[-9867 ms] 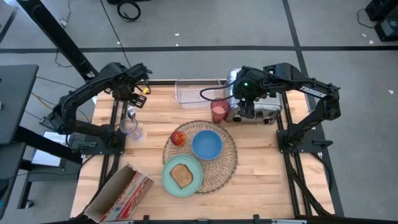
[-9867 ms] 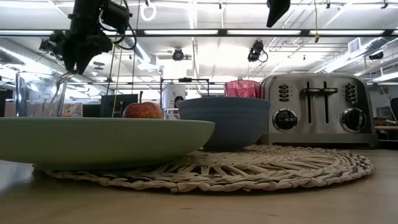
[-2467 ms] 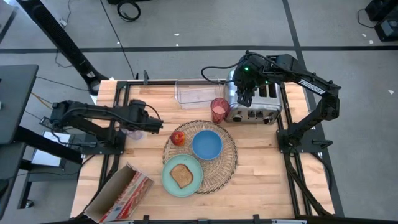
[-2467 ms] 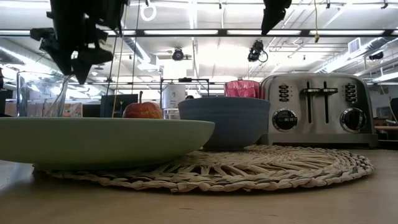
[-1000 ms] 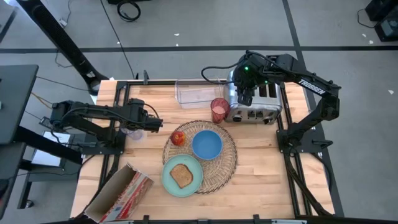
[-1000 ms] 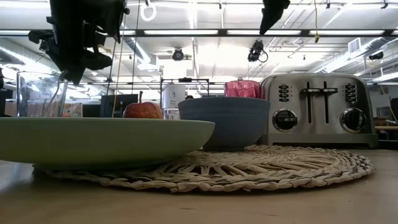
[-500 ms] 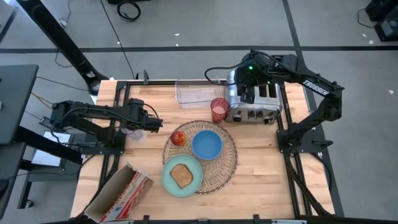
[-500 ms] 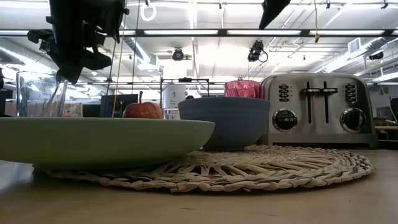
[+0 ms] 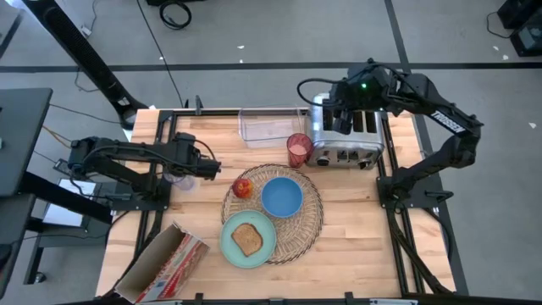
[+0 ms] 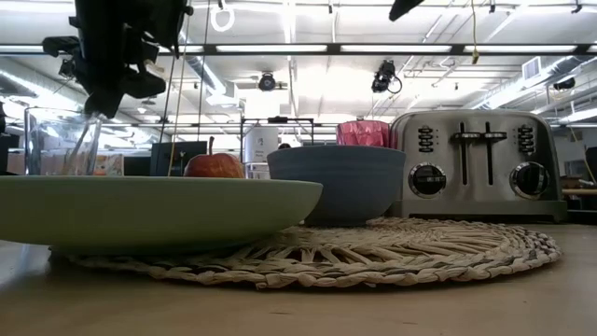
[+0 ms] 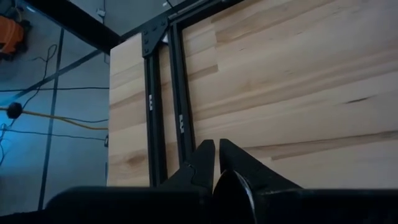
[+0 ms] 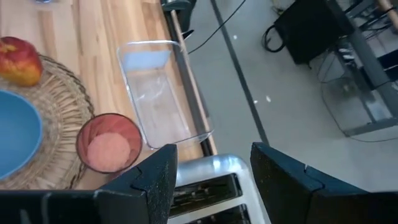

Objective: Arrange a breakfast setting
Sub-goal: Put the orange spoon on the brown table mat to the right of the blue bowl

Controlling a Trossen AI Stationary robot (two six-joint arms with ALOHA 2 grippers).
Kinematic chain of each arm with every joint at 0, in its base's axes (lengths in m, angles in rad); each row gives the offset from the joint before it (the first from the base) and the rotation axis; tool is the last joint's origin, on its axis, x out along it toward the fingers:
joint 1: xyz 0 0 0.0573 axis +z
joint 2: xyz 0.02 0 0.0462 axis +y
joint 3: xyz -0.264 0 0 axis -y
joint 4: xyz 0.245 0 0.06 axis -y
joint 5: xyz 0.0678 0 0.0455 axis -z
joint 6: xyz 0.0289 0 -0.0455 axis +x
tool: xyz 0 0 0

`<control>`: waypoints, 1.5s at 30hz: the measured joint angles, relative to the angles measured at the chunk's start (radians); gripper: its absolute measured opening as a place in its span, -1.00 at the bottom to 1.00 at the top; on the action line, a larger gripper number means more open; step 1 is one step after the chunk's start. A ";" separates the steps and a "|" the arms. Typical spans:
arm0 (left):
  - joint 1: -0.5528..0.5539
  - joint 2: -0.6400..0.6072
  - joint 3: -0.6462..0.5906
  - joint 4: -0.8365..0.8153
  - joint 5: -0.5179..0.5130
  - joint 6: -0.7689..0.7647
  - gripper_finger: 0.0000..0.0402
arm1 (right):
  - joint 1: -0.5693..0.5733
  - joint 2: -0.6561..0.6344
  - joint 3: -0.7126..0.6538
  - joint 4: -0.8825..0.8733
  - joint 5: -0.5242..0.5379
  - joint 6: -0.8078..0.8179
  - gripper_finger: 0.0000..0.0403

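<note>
Step in hand: by appearance the setting is largely laid; the left gripper [image 9: 206, 169] hangs over a clear glass [image 9: 178, 176] at the table's left, just beside the placemat.
Left gripper: fingers [image 11: 205, 158] nearly closed, a thin gap between them; whether they pinch anything cannot be told.
Right gripper: [image 12: 211, 163] half open and empty, above the chrome toaster [image 9: 345, 140] at the far right.
Setting: woven placemat [image 9: 301, 222] mid-table carries the blue bowl [image 9: 281, 196], the red apple [image 9: 243, 187] at its left rim, and the mint-green plate [image 9: 230, 240] with toast slice [image 9: 246, 240] overlapping its near edge; pink cup [image 9: 299, 150] stands just off the mat, touching or nearly touching the toaster.
Utensil: not clearly visible.
Next move: likely bringing cup or utensil to the mat, clearing the apple.
Edges: clear bin [image 9: 269, 127] sits at the far edge; a carton [image 9: 161, 264] overhangs the near left corner.
Open room: bare wood right of the mat.
</note>
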State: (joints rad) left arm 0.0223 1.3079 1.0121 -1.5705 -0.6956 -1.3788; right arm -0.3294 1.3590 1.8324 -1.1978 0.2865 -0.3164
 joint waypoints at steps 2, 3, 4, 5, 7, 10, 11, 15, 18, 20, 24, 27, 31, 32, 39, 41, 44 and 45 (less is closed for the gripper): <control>0.000 0.000 0.013 0.000 -0.001 0.013 -0.87 | 0.000 -0.007 0.000 0.001 0.010 -0.007 0.04; 0.000 0.000 0.020 0.000 -0.002 0.021 -0.88 | 0.000 -0.008 0.000 0.001 0.012 -0.011 0.04; 0.000 0.000 0.028 -0.001 -0.003 0.027 -0.89 | 0.000 -0.009 0.000 0.002 0.015 -0.016 0.04; 0.000 0.000 0.038 0.000 -0.003 0.034 -0.89 | 0.000 -0.011 0.000 0.001 0.020 -0.018 0.04; 0.000 0.000 0.056 0.000 -0.007 0.054 -0.89 | 0.000 -0.012 0.000 0.001 0.032 -0.024 0.04; 0.001 0.000 0.090 -0.001 -0.003 0.111 -0.87 | 0.000 -0.013 0.000 0.001 0.034 -0.024 0.04; 0.001 0.000 0.104 0.000 0.004 0.149 -0.87 | 0.000 -0.013 0.000 0.001 0.034 -0.024 0.04; 0.004 0.000 0.155 -0.001 0.043 0.286 -0.89 | 0.000 -0.013 0.000 0.001 0.033 -0.023 0.04; 0.012 0.000 0.200 0.000 0.085 0.386 -0.89 | 0.000 -0.013 0.000 0.000 0.030 -0.017 0.04; 0.020 0.000 0.224 -0.001 0.112 0.445 -0.88 | 0.000 -0.012 0.000 -0.001 0.028 -0.017 0.04; 0.051 -0.001 0.269 -0.001 0.178 0.584 -0.88 | 0.000 -0.012 0.000 -0.007 0.021 -0.016 0.04; 0.074 -0.001 0.299 -0.001 0.200 0.675 -0.89 | 0.000 -0.012 0.000 -0.009 0.008 -0.016 0.04; 0.107 -0.001 0.355 0.000 0.201 0.780 -0.88 | 0.000 -0.012 0.000 -0.014 0.000 0.005 0.04; 0.115 -0.001 0.374 -0.001 0.201 0.807 -0.88 | 0.001 -0.012 0.000 -0.017 -0.004 0.008 0.04; 0.159 -0.001 0.575 -0.001 0.259 1.008 -0.88 | 0.001 -0.014 0.000 -0.064 -0.057 0.060 0.04; 0.169 0.000 0.649 0.000 0.290 1.050 -0.88 | 0.001 -0.014 0.000 -0.079 -0.087 0.087 0.04; 0.177 -0.001 0.768 -0.001 0.339 1.092 -0.88 | 0.004 -0.017 -0.018 -0.082 -0.132 0.128 0.04; 0.178 0.000 0.811 -0.001 0.358 1.105 -0.88 | 0.006 -0.020 -0.030 -0.082 -0.142 0.139 0.04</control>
State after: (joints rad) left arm 0.2003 1.3074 1.8227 -1.5715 -0.3381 -0.2736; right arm -0.3234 1.3394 1.8028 -1.2794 0.1449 -0.1776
